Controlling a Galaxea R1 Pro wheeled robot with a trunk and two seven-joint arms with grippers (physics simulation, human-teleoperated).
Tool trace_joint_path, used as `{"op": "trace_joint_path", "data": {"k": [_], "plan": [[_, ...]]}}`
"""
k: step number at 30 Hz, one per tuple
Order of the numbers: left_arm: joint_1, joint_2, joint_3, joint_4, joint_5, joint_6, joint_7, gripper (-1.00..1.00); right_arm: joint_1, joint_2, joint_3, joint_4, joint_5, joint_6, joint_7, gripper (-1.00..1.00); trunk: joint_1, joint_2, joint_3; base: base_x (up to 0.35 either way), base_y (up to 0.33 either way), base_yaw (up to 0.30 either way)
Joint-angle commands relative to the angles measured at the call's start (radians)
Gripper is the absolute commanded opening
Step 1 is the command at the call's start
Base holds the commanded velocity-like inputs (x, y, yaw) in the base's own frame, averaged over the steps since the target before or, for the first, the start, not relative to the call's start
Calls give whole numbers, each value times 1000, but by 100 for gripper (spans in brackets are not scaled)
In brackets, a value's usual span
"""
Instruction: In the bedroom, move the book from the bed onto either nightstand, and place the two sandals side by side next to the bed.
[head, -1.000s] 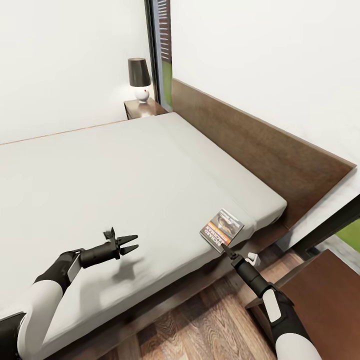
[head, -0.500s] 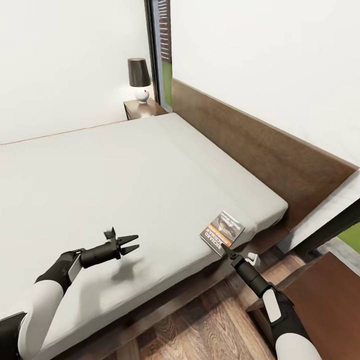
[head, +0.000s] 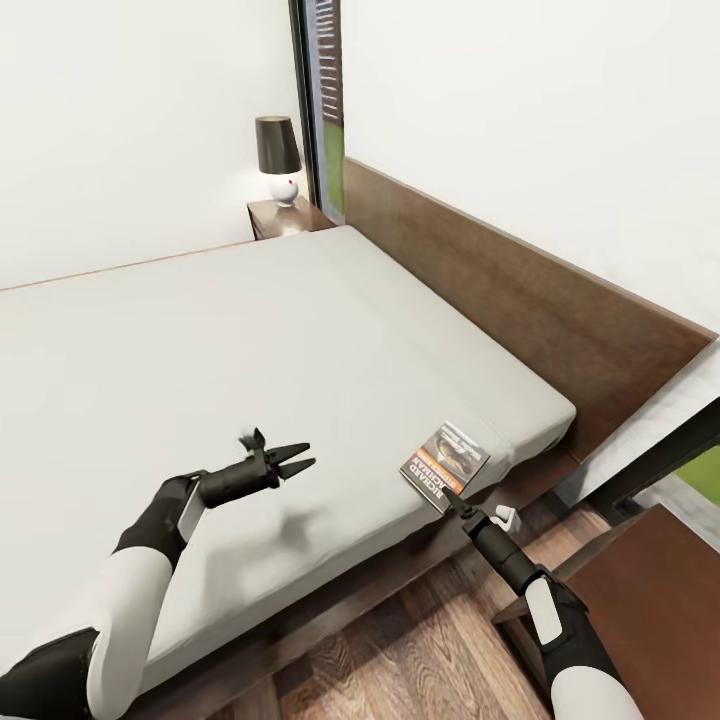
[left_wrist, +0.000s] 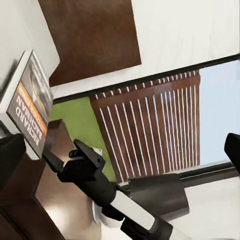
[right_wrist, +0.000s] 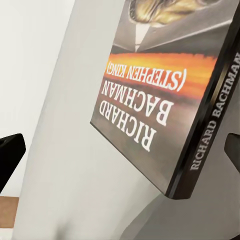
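1. Our right gripper sits at the near corner of the small thin paperback book with the dark cover and orange band. In the right wrist view its two dark fingertips stand wide apart, one at each side, with the book lying between them and neither yet touching it.
2. The book rests flat on the off-white mattress of the large low bed with a dark brown wooden frame, close to the corner nearest the headboard and right at the mattress edge (handy, as the spine overhangs toward us).
3. We judge the step in hand to be the grasp of the book, so we want the fingers to straddle the corner, one above the cover and one below, before they close.
4. We should ease forward along the mattress surface and not push down, since a thin book slides readily on the sheet and may skid away.
5. Our left gripper hovers over the mattress well apart from the book, its fingers wide open and holding nothing; it can stay out of the way.
6. The glossy dark reddish-brown nightstand stands just beside our right arm, so once the book is pinched, a short lift and swing should reach it.
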Motion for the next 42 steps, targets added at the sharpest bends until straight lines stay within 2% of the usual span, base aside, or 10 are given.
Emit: {"op": "trace_joint_path", "data": {"k": [1,38,42], "plan": [[0,-2,1,-4,0,11,-4,100,-1,1,-4,0,-4,9,4,100,0,0,-1,0,0,0],[0,-6,3,-13,-1,11,-2,100,-1,1,-6,-1,-4,4,5,100,0,0,-1,0,0,0],[0,-6,3,-12,-3,11,-1,100,-1,1,-6,-2,-4,5,6,100,15,-28,-13,0,0,0]]}}
